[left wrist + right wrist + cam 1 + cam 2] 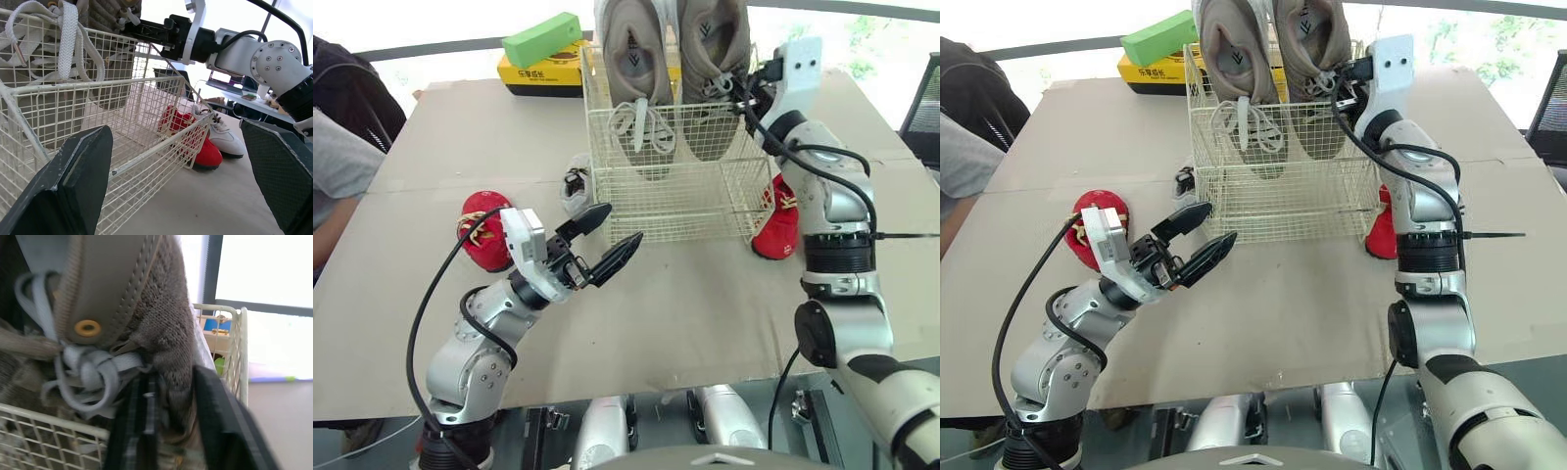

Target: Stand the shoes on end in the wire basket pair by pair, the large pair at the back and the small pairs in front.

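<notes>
A wire basket [677, 201] stands on the table. Two large taupe shoes stand on end at its back, the left shoe [634, 59] and the right shoe [710, 49]. My right gripper [745, 98] reaches in from the basket's right side and is shut on the knit side of the right shoe [161, 333]. Low at the basket's front left corner, my left gripper [623, 223] is open with nothing in it. One small red shoe [484, 230] lies left of that gripper. Another red shoe [775, 227] and a white shoe [222, 137] lie right of the basket. A small white shoe [576, 186] lies at its left.
A yellow box [533, 70] with a green block [543, 39] on it sits behind the basket to the left. A person's sleeve [337, 157] is at the table's left edge. Bare cardboard [705, 304] stretches in front of the basket.
</notes>
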Tool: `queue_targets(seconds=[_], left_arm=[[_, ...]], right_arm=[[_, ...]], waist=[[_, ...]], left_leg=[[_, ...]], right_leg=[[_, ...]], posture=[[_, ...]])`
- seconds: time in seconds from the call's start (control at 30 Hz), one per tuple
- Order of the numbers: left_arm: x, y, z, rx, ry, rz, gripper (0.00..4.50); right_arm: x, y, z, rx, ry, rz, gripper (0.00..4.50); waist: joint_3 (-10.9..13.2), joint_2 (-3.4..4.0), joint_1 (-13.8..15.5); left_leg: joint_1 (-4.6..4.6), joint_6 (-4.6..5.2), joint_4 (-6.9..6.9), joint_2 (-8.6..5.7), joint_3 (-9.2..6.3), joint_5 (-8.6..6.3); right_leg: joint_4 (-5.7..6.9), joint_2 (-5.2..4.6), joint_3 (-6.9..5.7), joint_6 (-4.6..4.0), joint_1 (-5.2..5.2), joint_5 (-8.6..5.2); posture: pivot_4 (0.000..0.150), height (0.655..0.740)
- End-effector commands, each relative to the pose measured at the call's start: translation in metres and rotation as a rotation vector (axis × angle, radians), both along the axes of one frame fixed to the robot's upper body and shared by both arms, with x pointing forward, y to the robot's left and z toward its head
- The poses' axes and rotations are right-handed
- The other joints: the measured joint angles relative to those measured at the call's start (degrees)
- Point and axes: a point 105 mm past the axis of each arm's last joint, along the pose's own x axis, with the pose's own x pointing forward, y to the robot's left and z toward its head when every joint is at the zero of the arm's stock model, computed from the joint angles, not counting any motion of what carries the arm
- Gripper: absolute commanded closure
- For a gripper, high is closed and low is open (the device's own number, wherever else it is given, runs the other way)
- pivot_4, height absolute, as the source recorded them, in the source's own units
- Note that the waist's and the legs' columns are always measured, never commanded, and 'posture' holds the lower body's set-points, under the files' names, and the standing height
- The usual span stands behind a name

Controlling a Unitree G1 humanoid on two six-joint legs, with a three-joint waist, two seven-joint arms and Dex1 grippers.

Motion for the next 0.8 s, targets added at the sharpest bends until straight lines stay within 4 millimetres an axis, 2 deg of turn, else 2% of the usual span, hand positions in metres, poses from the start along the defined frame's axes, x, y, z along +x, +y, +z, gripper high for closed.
queue_targets(seconds=[0.03, 0.13, 0.2, 0.33, 0.43, 0.5, 0.57, 0.67, 0.73, 0.8], left_arm=[[-0.006, 0.003, 0.010, 0.000, -0.047, 0.007, 0.00], [-0.005, 0.009, 0.009, -0.006, -0.033, 0.039, 0.00], [-0.004, 0.015, 0.008, -0.018, -0.023, 0.076, 0.00], [0.006, 0.039, 0.002, -0.046, 0.012, 0.253, 0.00], [0.027, 0.069, -0.012, 0.004, 0.097, 0.501, 0.00], [0.036, 0.075, -0.016, 0.056, 0.135, 0.557, 0.00], [0.044, 0.072, -0.020, 0.086, 0.174, 0.558, 0.00], [0.069, 0.070, -0.028, 0.158, 0.234, 0.594, 0.00], [0.087, 0.061, -0.028, 0.166, 0.254, 0.582, 0.00], [0.101, 0.056, -0.028, 0.169, 0.262, 0.573, 0.00]], right_arm=[[-0.005, -0.005, -0.003, 0.004, 0.009, 0.000, 1.60], [-0.015, -0.004, 0.004, 0.000, -0.031, 0.047, 0.11], [-0.025, -0.004, 0.012, -0.017, -0.079, 0.088, 0.04], [-0.048, -0.006, 0.028, -0.066, -0.189, 0.166, 0.04], [-0.084, -0.007, 0.031, -0.165, -0.270, 0.336, 0.04], [-0.109, -0.005, 0.025, -0.207, -0.279, 0.478, 0.04], [-0.129, -0.005, 0.016, -0.208, -0.244, 0.591, 0.04], [-0.164, -0.001, -0.012, -0.290, -0.152, 0.757, 0.04], [-0.178, 0.001, -0.026, -0.337, -0.107, 0.785, 0.04], [-0.185, 0.002, -0.032, -0.357, -0.088, 0.779, 0.04]], waist=[[0.0, -0.01, 0.2], [0.0, -0.05, 1.0], [0.0, -0.05, 1.3], [0.0, -0.05, 1.7], [0.0, -0.05, 2.2], [0.0, -0.06, 2.4], [0.0, -0.10, 2.6], [0.0, -0.14, 3.0], [0.0, -0.19, 2.9], [0.1, -0.31, 2.8]], left_leg=[[0.00, 0.00, 0.01, -0.01, 0.00, 0.00], [0.00, 0.00, 0.03, -0.02, -0.01, 0.00], [-0.01, 0.01, 0.05, -0.06, -0.02, 0.00], [-0.05, 0.02, 0.05, -0.10, -0.01, -0.01], [-0.05, 0.02, 0.03, -0.07, -0.07, -0.01], [-0.06, 0.02, 0.02, -0.05, -0.20, -0.01], [-0.07, 0.03, 0.03, -0.06, -0.35, -0.01], [-0.07, 0.03, 0.07, -0.12, -0.40, -0.01], [-0.07, 0.03, 0.14, -0.18, -0.55, -0.01], [-0.07, 0.04, 0.16, -0.31, -0.61, 0.00]], right_leg=[[0.01, 0.00, 0.00, 0.00, 0.00, 0.00], [0.01, 0.01, -0.02, 0.00, 0.01, 0.00], [-0.01, -0.02, -0.05, 0.00, 0.02, 0.00], [-0.04, -0.04, -0.03, 0.01, 0.02, 0.00], [-0.03, -0.01, -0.08, 0.01, 0.00, 0.00], [-0.02, 0.02, -0.19, 0.01, 0.02, -0.01], [-0.08, 0.02, -0.35, 0.01, 0.11, -0.01], [-0.07, -0.03, -0.40, 0.02, 0.20, -0.01], [-0.10, -0.02, -0.49, 0.02, 0.30, -0.01], [-0.07, -0.04, -0.49, 0.03, 0.31, -0.01]], posture=[[0.150, 0.7400], [0.150, 0.7400], [0.150, 0.7400], [0.150, 0.7400], [0.150, 0.7400], [0.150, 0.7400], [0.150, 0.7400], [0.150, 0.7400], [0.150, 0.7400], [0.150, 0.7400]])
